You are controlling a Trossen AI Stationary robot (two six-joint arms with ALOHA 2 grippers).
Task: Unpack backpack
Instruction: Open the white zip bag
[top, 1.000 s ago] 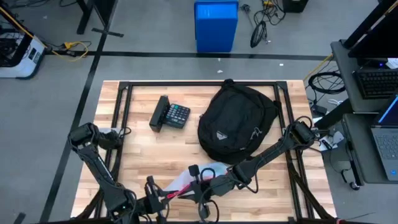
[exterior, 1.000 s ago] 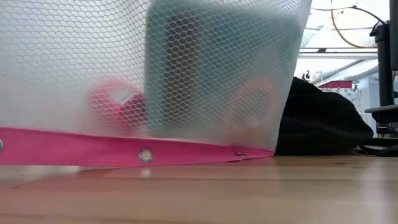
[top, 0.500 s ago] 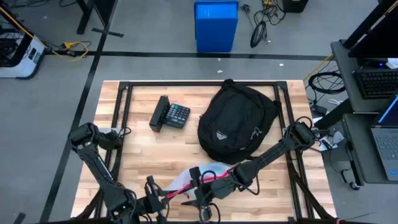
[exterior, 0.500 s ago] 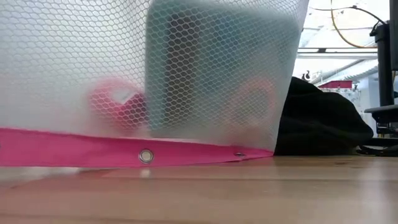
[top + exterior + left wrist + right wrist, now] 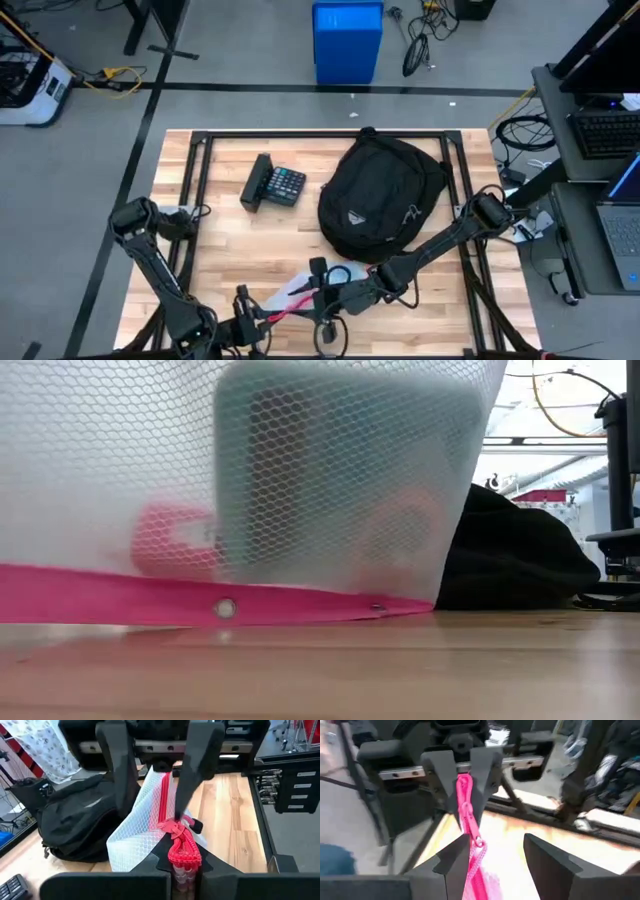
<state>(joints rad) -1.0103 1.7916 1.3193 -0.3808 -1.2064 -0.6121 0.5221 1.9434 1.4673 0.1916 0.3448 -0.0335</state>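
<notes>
Large black fabric backpack: flat on wooden surface, far right. White mesh pouch with pink zipper: near edge. My left gripper clenched on its zipper; my right gripper jaws parted beside it.

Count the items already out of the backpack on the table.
3: the calculator and a black object left of the backpack, and the mesh pouch at the front edge, held by the left gripper. More may be hidden inside the backpack.
</notes>
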